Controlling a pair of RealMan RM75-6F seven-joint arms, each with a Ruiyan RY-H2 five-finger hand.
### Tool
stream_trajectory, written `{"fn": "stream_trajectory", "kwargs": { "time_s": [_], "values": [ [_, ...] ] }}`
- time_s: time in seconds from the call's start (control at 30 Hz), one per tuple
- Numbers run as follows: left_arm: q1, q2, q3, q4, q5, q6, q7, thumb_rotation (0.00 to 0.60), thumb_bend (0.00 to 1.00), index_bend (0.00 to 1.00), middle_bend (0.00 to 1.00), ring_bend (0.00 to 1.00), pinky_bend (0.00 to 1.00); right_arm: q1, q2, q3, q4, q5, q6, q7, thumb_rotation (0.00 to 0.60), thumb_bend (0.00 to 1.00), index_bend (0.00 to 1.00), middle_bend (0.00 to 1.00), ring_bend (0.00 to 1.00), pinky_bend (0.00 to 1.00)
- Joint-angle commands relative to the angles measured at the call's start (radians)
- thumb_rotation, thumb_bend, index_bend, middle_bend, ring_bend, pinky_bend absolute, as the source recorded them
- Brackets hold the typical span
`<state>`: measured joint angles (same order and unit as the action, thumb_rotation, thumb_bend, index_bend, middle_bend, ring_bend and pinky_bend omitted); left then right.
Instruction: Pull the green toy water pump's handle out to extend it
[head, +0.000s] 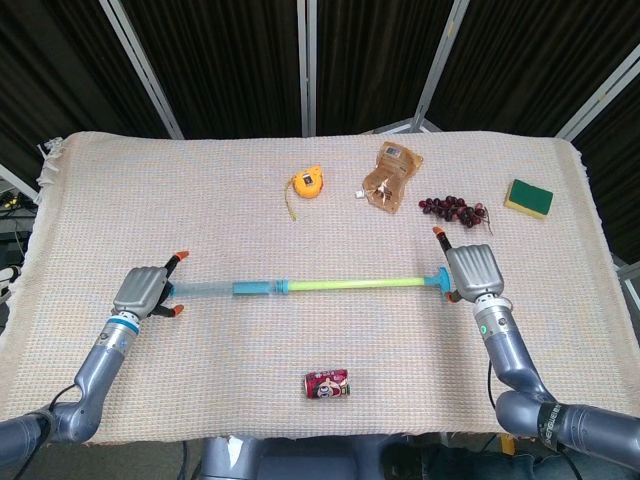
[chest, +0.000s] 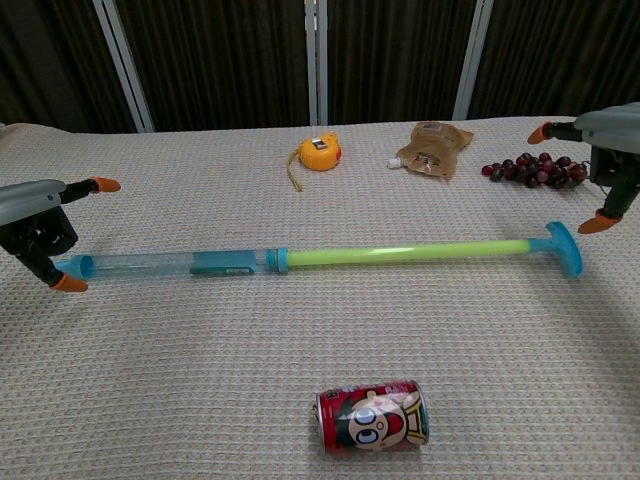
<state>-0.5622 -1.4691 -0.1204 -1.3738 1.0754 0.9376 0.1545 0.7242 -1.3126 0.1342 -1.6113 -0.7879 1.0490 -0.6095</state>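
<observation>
The toy water pump (head: 300, 288) (chest: 300, 258) lies flat on the cloth, stretched out. Its clear blue barrel (chest: 170, 265) points left and its green rod (chest: 410, 251) runs right to a blue T-handle (chest: 566, 247). My left hand (head: 145, 293) (chest: 35, 225) hovers at the barrel's left end with its fingers spread, holding nothing. My right hand (head: 470, 271) (chest: 608, 150) is just past the handle, fingers apart, not touching it.
At the back lie an orange tape measure (head: 306, 184), a brown snack pouch (head: 391, 177), a bunch of dark grapes (head: 452, 208) and a green-yellow sponge (head: 529, 198). A red drink can (head: 327, 384) lies on its side near the front edge.
</observation>
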Motion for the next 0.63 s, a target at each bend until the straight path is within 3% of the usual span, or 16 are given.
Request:
{"fn": "stream_trajectory", "kwargs": {
  "time_s": [0.03,0.13,0.2,0.3,0.33,0.4,0.47,0.5,0.57,0.63],
  "values": [
    [0.010,0.017,-0.001,-0.013,0.016,0.017,-0.012,0.600,0.11,0.00,0.81,0.82,1.00,-0.011,0.018,-0.006,-0.027,-0.012,0.014,0.003,0.600,0.00,0.00,1.00,1.00,1.00],
    [0.025,0.054,-0.001,-0.050,0.036,0.042,-0.027,0.600,0.10,0.00,0.73,0.77,0.98,-0.037,0.049,-0.012,-0.066,-0.050,0.040,0.034,0.600,0.00,0.00,0.99,1.00,1.00],
    [0.046,0.090,-0.001,-0.085,0.066,0.084,-0.043,0.600,0.06,0.00,0.65,0.70,0.91,-0.068,0.084,-0.017,-0.104,-0.100,0.066,0.082,0.600,0.00,0.00,0.95,0.98,1.00],
    [0.124,0.178,0.025,-0.165,0.160,0.237,-0.055,0.600,0.00,0.00,0.37,0.46,0.60,-0.168,0.171,-0.050,-0.165,-0.286,0.163,0.246,0.600,0.00,0.00,0.80,0.87,0.95],
    [0.142,0.196,0.034,-0.183,0.179,0.265,-0.057,0.600,0.00,0.00,0.24,0.33,0.44,-0.191,0.187,-0.061,-0.164,-0.336,0.184,0.290,0.600,0.00,0.00,0.74,0.82,0.90],
    [0.175,0.230,0.050,-0.214,0.210,0.315,-0.061,0.600,0.00,0.00,0.07,0.12,0.21,-0.233,0.212,-0.082,-0.154,-0.422,0.227,0.367,0.600,0.00,0.00,0.54,0.65,0.67],
    [0.211,0.265,0.069,-0.247,0.243,0.367,-0.064,0.600,0.00,0.00,0.00,0.01,0.04,-0.277,0.233,-0.103,-0.135,-0.502,0.282,0.437,0.600,0.00,0.00,0.35,0.44,0.43],
    [0.228,0.281,0.079,-0.260,0.259,0.391,-0.061,0.600,0.00,0.00,0.00,0.00,0.02,-0.299,0.240,-0.113,-0.122,-0.537,0.311,0.467,0.600,0.00,0.00,0.24,0.30,0.28],
    [0.261,0.312,0.100,-0.289,0.285,0.431,-0.048,0.600,0.00,0.00,0.00,0.00,0.00,-0.341,0.251,-0.133,-0.094,-0.593,0.366,0.509,0.600,0.00,0.00,0.08,0.10,0.08],
    [0.285,0.335,0.116,-0.312,0.304,0.460,-0.043,0.600,0.00,0.00,0.00,0.00,0.00,-0.374,0.256,-0.146,-0.070,-0.629,0.409,0.532,0.600,0.00,0.00,0.01,0.01,0.00]
  ]
}}
